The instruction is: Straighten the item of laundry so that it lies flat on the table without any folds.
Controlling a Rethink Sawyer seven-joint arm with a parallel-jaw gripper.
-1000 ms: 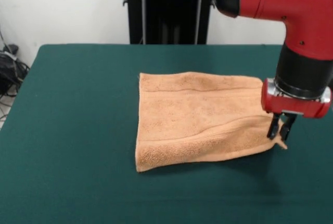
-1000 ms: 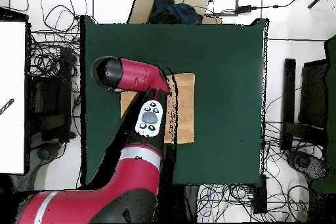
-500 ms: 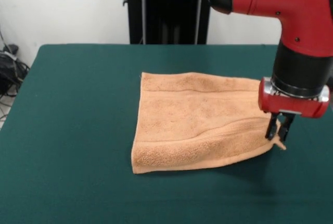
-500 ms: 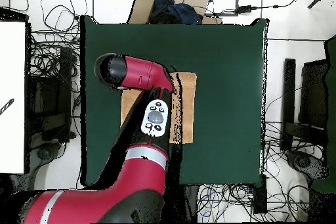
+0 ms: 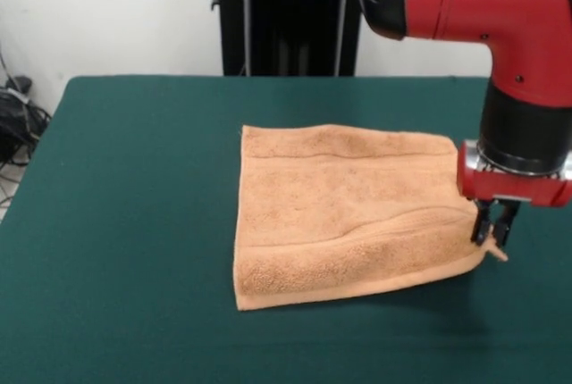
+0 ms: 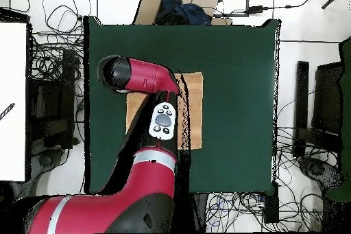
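The peach-orange towel (image 5: 349,210) lies on the dark green table (image 5: 134,223), mostly spread, with a raised ridge running across its near half. My gripper (image 5: 492,237) is shut on the towel's near right corner and holds it slightly off the table. In the overhead view the arm covers the left part of the towel (image 6: 192,111), and the gripper is hidden under the arm.
The robot's black pedestal (image 5: 286,13) stands behind the table's far edge. Cables and boxes (image 6: 178,1) lie on the floor around the table (image 6: 233,60). Green felt shows on all sides of the towel.
My gripper moved right and slightly toward the camera, pulling the held corner with it. The towel's near edge stretched out to the right.
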